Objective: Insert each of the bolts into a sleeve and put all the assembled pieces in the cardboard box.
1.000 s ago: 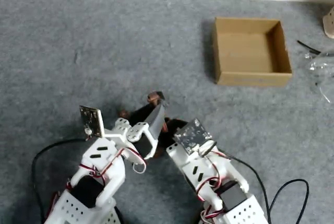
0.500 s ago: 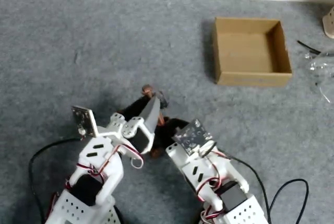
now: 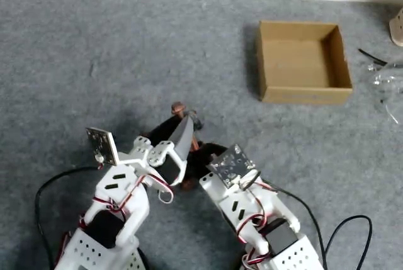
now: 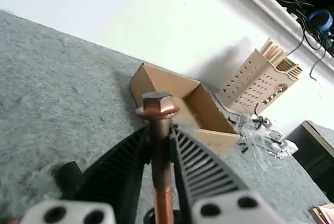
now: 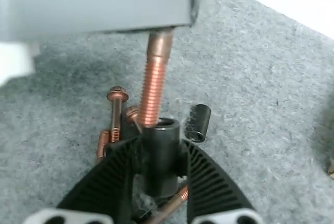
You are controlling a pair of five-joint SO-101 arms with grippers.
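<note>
Left wrist view is showing what the other cameras are not. The left pincer (image 4: 159,130) is clamping a copper-coloured bolt (image 4: 160,156) by its shank between ribbed black fingers (image 4: 125,166), and the flanged hexagonal head is sticking out past their tips. Beyond it the cardboard box (image 4: 140,85) is sitting open on the grey, felt-like bench (image 4: 47,72). A slotted beige holder (image 4: 261,80) and some clear plastic bits (image 4: 261,140) are lying past the box, by the white wall (image 4: 104,4).

Right wrist view is giving the bolt's other end. The right pincer (image 5: 160,143) is gripping a smooth black cylindrical sleeve (image 5: 162,153) upright, with its bore facing the bolt's threaded shank. The shank's tip is meeting the sleeve's rim, but whether it is entering the bore cannot be told. A second black sleeve (image 5: 199,122) is lying on its side just beside the held one. Loose bolts (image 5: 116,110), copper-coloured and threaded like the held one, are lying in a small cluster on the bench beyond the pincer.

High view is showing the layout. The left arm (image 3: 119,201) and right arm (image 3: 252,213), both white plastic with red and black wiring, are standing side by side, and their pincers are meeting near the middle of the bench. The box is sitting well apart from them, toward the far right corner.
</note>
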